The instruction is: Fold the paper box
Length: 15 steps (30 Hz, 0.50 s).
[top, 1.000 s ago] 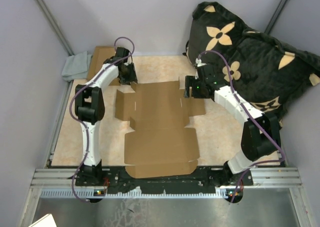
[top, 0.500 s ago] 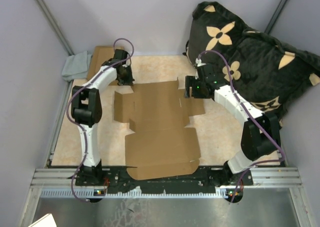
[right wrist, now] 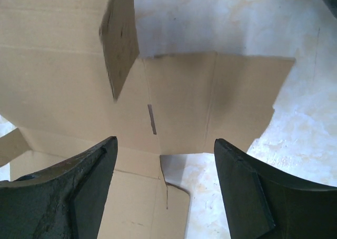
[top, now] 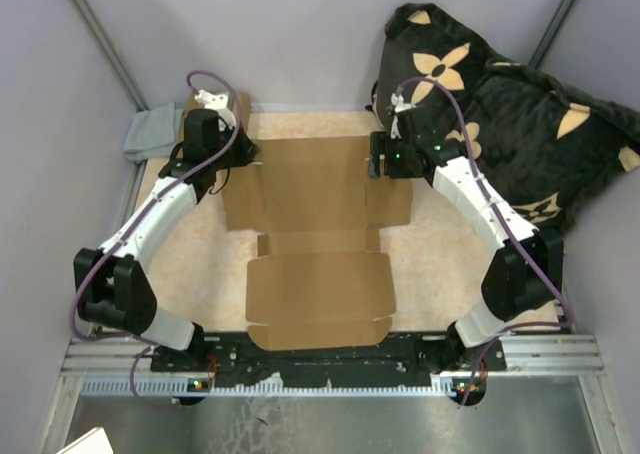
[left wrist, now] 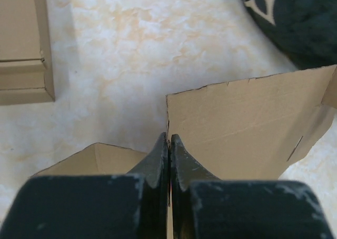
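The paper box (top: 315, 234) is an unfolded brown die-cut cardboard sheet in the middle of the table, its far part lifted off the table. My left gripper (top: 238, 154) is at its far left corner, shut on a thin cardboard edge of the paper box (left wrist: 247, 128) that runs between the fingertips (left wrist: 160, 149). My right gripper (top: 378, 166) hovers open over the far right side of the sheet. In the right wrist view, a slit panel of the paper box (right wrist: 179, 102) lies between the spread fingers (right wrist: 89, 170), and a small flap (right wrist: 120, 44) stands up.
Stacked smaller brown boxes (left wrist: 23, 44) sit at the far left corner beside a grey cloth (top: 150, 132). A big black cushion with tan flowers (top: 500, 104) fills the far right. Grey walls enclose the table, and the arm bases stand at the near edge.
The left gripper has shut on the sheet's far left corner, and the left arm has swung outward to the left. The sheet's far edge now sits farther back. The right gripper shifted slightly back.
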Motion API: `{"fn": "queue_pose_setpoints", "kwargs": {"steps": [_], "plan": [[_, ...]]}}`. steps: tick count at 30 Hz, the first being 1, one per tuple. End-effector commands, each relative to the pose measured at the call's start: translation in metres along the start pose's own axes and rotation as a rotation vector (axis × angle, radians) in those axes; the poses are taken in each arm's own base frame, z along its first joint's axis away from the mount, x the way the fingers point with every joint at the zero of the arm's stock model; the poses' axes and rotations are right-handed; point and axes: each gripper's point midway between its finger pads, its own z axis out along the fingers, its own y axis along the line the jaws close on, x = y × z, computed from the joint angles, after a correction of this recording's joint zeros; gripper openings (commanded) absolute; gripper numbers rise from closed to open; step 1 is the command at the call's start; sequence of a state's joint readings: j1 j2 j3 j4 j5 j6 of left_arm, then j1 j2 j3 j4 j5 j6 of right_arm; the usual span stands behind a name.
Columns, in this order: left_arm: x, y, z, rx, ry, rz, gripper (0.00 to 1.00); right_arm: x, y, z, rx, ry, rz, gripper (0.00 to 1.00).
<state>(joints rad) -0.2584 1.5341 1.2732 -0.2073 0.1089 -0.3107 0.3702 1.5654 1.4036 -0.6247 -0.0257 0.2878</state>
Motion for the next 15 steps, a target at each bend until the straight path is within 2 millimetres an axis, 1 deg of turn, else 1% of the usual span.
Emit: {"fn": "queue_pose_setpoints", "kwargs": {"steps": [1, 5, 8, 11, 15], "plan": [[-0.027, -0.027, -0.024, 0.106, -0.162, 0.106, 0.00, -0.036, 0.010, -0.048, -0.033, -0.100, -0.066, 0.75], [-0.032, -0.035, -0.045, 0.146, -0.250, 0.179, 0.00, -0.050, 0.008, -0.071, -0.011, -0.128, -0.099, 0.75], [-0.034, -0.041, -0.058, 0.168, -0.308, 0.214, 0.00, -0.055, 0.011, -0.081, -0.020, -0.135, -0.107, 0.75], [-0.031, -0.046, -0.069, 0.193, -0.352, 0.247, 0.00, -0.059, 0.018, -0.087, -0.056, -0.148, -0.112, 0.73], [-0.031, -0.055, -0.087, 0.232, -0.433, 0.288, 0.00, -0.061, 0.023, -0.090, -0.077, -0.142, -0.114, 0.67]]}}
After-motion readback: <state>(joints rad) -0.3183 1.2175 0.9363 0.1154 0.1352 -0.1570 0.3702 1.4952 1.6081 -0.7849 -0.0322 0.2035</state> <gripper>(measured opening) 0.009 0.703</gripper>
